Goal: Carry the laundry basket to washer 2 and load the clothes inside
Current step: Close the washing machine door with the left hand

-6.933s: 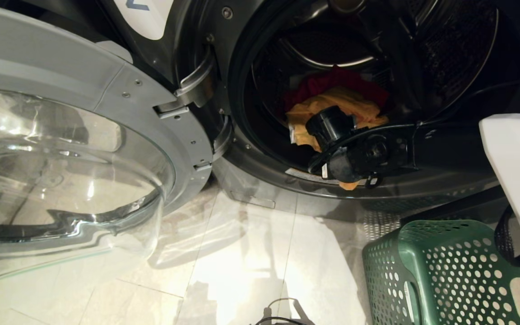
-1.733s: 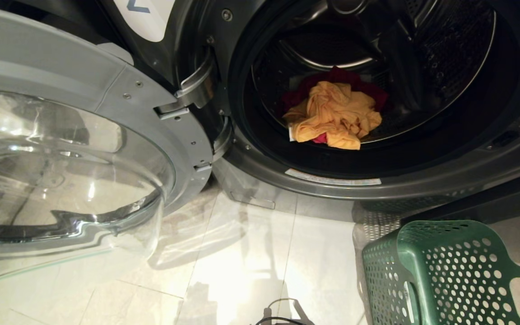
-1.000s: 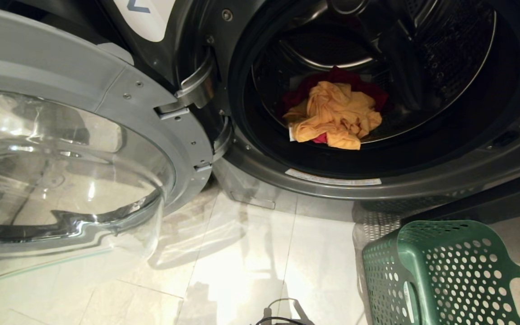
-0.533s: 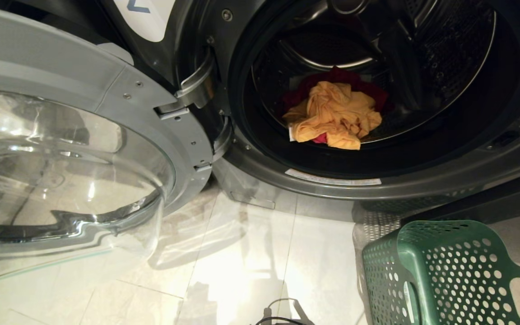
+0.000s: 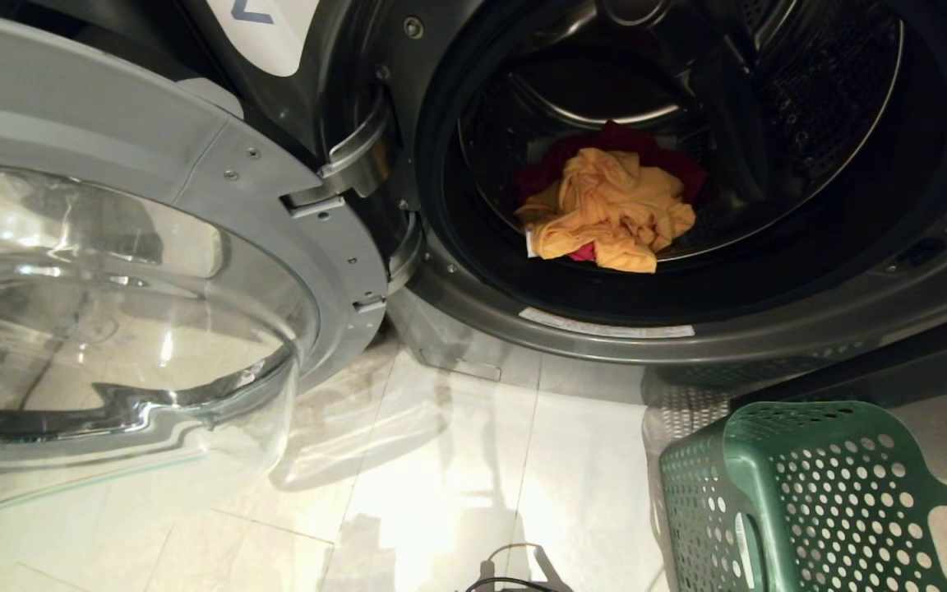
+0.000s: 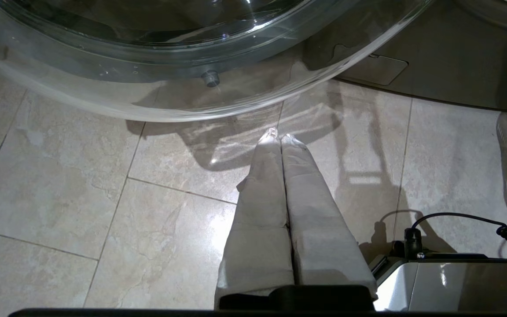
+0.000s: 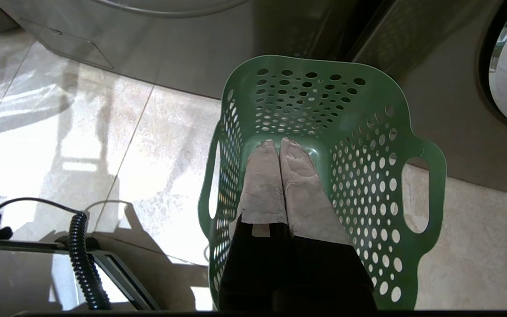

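Washer 2 is dark grey and stands with its round door swung open to the left. The clothes, a yellow-orange garment on top of a dark red one, lie inside the drum. The green laundry basket sits on the floor at the lower right, with nothing visible in it. Neither arm shows in the head view. My right gripper hangs shut above the basket. My left gripper hangs shut over the tiles, below the door glass.
Pale glossy floor tiles lie in front of the machine. The open door overhangs the floor on the left. A coiled black cable and part of my base show beside the grippers.
The right arm, which reached into the drum at the clothes in the oldest frame, has left the head view. Nothing has visibly changed over the last second.
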Available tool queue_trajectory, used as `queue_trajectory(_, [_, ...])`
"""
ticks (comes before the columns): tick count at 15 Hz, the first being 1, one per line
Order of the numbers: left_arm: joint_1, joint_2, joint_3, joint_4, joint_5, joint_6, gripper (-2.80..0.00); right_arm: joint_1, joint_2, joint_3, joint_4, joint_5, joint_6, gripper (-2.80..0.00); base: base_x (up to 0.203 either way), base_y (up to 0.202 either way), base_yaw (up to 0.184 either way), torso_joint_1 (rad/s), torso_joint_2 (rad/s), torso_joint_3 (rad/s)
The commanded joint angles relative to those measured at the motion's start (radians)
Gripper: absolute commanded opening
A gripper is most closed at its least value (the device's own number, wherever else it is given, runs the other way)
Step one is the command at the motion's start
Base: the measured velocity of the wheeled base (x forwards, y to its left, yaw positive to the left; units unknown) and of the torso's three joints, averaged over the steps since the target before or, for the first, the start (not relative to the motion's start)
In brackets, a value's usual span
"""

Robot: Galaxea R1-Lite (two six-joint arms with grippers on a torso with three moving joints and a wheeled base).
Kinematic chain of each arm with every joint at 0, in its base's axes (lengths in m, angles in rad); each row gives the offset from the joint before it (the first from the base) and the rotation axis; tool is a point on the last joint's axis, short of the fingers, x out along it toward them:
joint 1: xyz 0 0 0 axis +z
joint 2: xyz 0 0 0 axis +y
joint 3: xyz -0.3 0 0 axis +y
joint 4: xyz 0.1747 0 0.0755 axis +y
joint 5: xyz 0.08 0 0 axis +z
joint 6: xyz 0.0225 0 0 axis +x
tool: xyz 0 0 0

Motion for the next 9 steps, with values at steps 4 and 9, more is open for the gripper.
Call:
queue_trajectory(4, [0.0,0.001,0.0,-0.001,0.001,0.0,-2.8,0.0,0.003,0.0,0.001,0.005,-0.023,-2.8,0.0,0.0,0.0,0.0,0.0,0.0])
queue_trajectory(9, [0.0,0.001,0.0,0.0,-0.001,0.0,-2.8,0.0,0.003,0.0,0.001,0.005,-0.023,-2.8,0.0,0.0,0.0,0.0,0.0,0.0])
